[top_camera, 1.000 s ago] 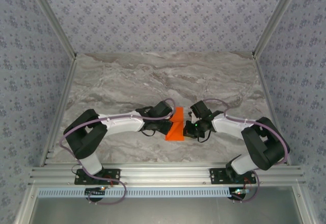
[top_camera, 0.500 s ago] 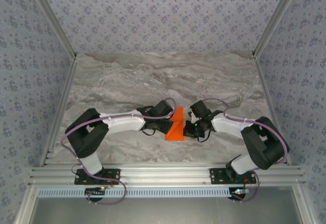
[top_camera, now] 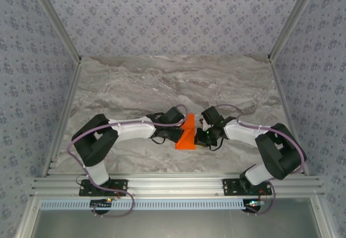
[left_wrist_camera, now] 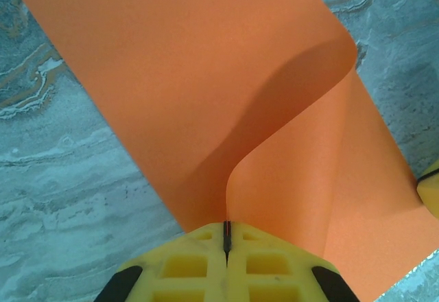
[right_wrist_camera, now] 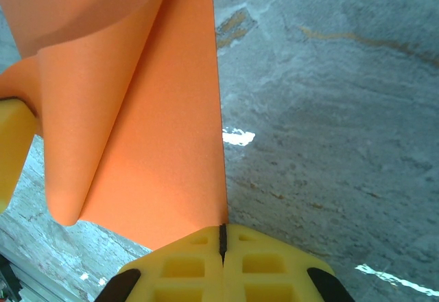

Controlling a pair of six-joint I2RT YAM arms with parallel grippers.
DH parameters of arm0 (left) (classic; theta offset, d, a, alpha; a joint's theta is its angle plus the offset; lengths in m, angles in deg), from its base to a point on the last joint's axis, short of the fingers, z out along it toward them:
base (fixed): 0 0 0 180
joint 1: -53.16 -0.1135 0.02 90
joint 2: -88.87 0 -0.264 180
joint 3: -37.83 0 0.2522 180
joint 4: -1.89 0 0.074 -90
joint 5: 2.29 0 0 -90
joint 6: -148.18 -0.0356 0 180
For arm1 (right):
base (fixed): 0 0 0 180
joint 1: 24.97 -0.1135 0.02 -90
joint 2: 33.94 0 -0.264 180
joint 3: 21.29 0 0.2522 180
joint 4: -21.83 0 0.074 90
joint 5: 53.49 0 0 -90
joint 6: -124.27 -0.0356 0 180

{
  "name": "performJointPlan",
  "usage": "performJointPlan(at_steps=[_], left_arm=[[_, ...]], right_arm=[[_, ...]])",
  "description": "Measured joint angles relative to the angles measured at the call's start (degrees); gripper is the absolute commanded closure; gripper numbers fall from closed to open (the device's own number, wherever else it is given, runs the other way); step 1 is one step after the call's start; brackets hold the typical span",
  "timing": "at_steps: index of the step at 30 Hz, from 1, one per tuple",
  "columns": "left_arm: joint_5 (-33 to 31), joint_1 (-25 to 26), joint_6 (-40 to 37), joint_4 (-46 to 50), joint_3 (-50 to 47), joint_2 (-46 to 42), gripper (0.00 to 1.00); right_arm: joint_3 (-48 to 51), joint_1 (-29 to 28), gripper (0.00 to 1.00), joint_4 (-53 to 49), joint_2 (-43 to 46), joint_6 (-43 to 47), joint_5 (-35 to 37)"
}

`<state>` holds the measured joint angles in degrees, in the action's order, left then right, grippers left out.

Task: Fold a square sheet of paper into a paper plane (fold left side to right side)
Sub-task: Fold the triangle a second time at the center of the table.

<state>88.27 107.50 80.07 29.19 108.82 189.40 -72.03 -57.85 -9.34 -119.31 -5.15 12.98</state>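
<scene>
The square sheet of paper lay at the middle of the near half of the table. It was bent over itself in a loose, uncreased curl, so that from above it appeared as a narrow orange strip between the two hands. The left hand was fully closed, its yellow fingers pressed together on one edge of the sheet; the upper layer rose from the grip and rolled away over the lower layer. The right hand was likewise fully closed, pinching the sheet from the opposite side, with grey marbled table surface exposed to its right. Each wrist view caught a yellow fingertip of the opposite hand at the frame margin, beside the paper. Both arms reached inward from their bases, meeting at the sheet.
</scene>
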Motion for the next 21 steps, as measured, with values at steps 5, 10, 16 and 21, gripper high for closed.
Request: performJointPlan(at_steps=[5, 10, 16, 21], left_arm=[[0.00, 0.00, 0.00, 0.00, 0.11, 0.11, 1.00], [-0.04, -0.20, -0.02, 0.00, 0.44, 0.31, 1.00], [-0.22, -0.31, -0.02, 0.04, 0.50, 1.29, 1.00], [-0.22, -0.35, -0.04, 0.11, 0.70, 1.29, 1.00]], right_arm=[[-0.20, -0.02, 1.00, -0.20, -0.20, 0.02, 0.00], [-0.37, -0.02, 1.00, -0.42, -0.31, 0.02, 0.00], [-0.46, -0.04, 1.00, -0.50, -0.42, 0.02, 0.00], [-0.48, -0.04, 1.00, -0.55, -0.46, 0.02, 0.02]])
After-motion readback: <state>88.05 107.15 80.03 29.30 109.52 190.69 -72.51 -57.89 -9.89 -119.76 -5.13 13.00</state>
